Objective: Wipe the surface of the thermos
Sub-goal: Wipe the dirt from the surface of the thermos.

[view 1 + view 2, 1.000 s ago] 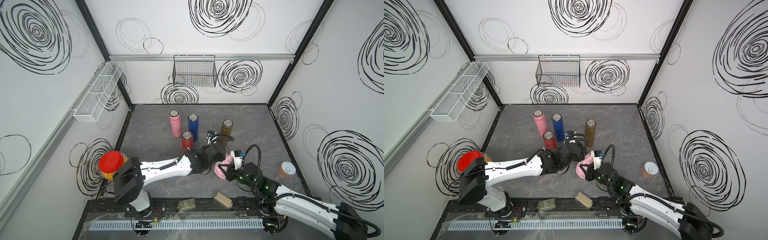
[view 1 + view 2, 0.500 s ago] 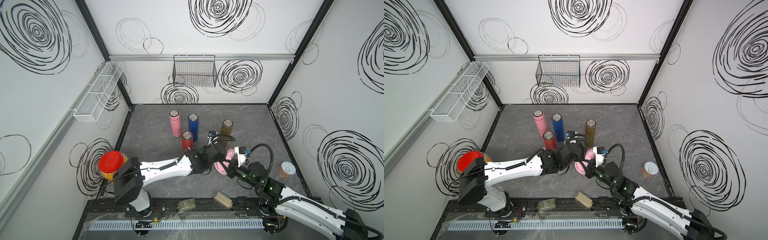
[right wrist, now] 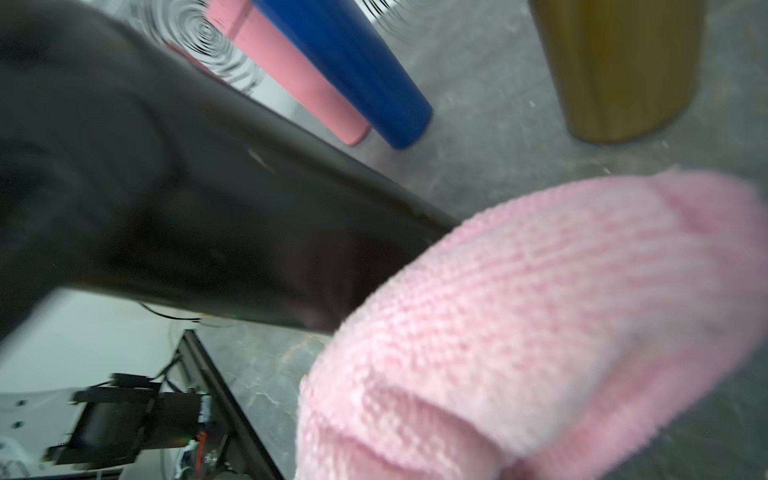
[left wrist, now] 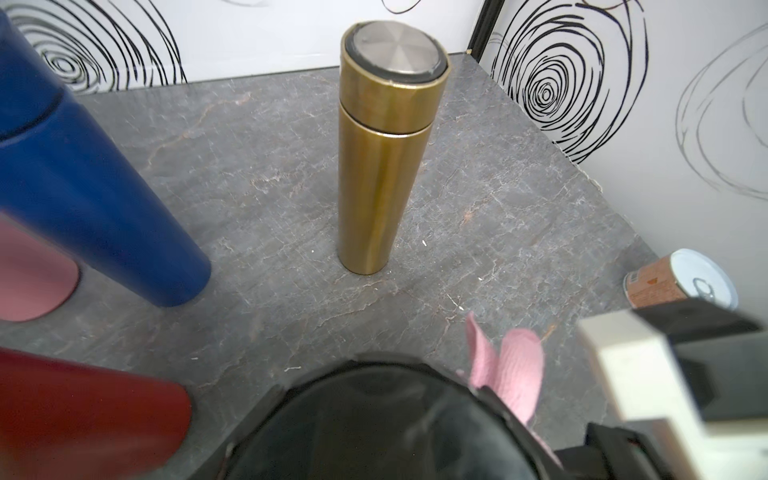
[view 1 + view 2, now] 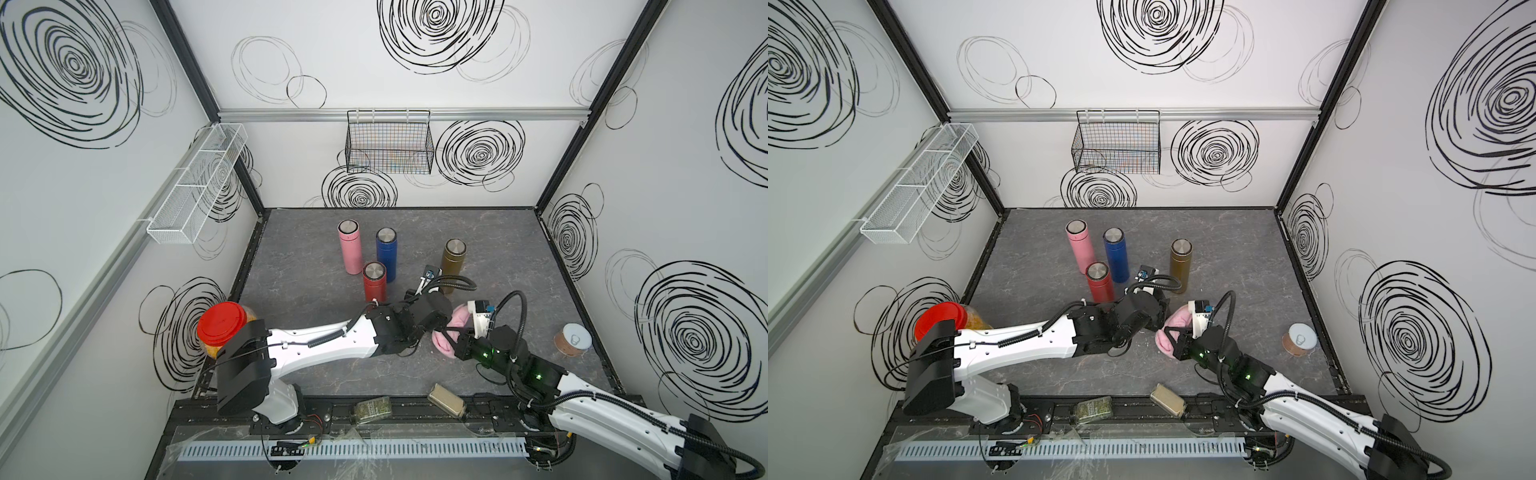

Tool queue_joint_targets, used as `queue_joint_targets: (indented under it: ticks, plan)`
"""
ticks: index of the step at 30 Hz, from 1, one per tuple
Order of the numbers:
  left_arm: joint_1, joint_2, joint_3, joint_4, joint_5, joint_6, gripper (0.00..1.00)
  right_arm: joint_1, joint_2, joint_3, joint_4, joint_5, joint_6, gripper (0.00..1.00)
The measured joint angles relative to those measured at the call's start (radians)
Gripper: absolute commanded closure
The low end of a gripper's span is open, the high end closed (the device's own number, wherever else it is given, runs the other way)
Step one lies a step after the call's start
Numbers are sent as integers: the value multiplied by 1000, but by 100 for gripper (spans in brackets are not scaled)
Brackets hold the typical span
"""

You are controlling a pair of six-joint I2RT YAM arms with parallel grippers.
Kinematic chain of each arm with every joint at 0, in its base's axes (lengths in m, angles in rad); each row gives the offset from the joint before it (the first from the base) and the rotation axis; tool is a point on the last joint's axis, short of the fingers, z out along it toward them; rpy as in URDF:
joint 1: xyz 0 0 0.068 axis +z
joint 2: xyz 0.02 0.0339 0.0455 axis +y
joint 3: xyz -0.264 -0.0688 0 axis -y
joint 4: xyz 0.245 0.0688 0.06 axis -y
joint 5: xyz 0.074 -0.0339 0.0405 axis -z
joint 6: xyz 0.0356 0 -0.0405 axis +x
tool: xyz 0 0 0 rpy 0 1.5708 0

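Observation:
A black thermos fills the space between my left gripper's jaws, which are shut on it. In the right wrist view the thermos runs as a long dark cylinder to a pink cloth bunched against its far part. My right gripper is shut on that cloth. In both top views the left gripper meets the right one at mid-table, and the thermos is hidden under them. The cloth shows between the two grippers.
Pink, blue, red and gold thermoses stand upright just behind the grippers. A can sits at the right, and a red-lidded jar at the left edge. A herb jar and a tan box lie on the front rail.
My right gripper carried the pink cloth toward the back along the thermos, then drew it forward again. The left arm lifted and turned a little, holding the thermos.

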Motion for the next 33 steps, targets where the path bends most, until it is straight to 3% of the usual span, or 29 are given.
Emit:
queue_joint_targets:
  ticks: [6,11,15,27,33]
  plan:
    - [-8,-64,-122,74,-37,156,100,-192,100,153,0,-212,-38,100]
    - [-21,-71,-158,125,-39,250,100,-218,327,99,8,-332,-40,100]
    - [-13,-104,-225,230,34,308,100,-238,451,61,-5,-431,-40,100]
    - [29,-168,-369,451,235,483,100,-328,259,140,-26,-635,-20,100]
    - [34,-195,-438,549,272,534,100,-335,295,106,47,-661,11,100]
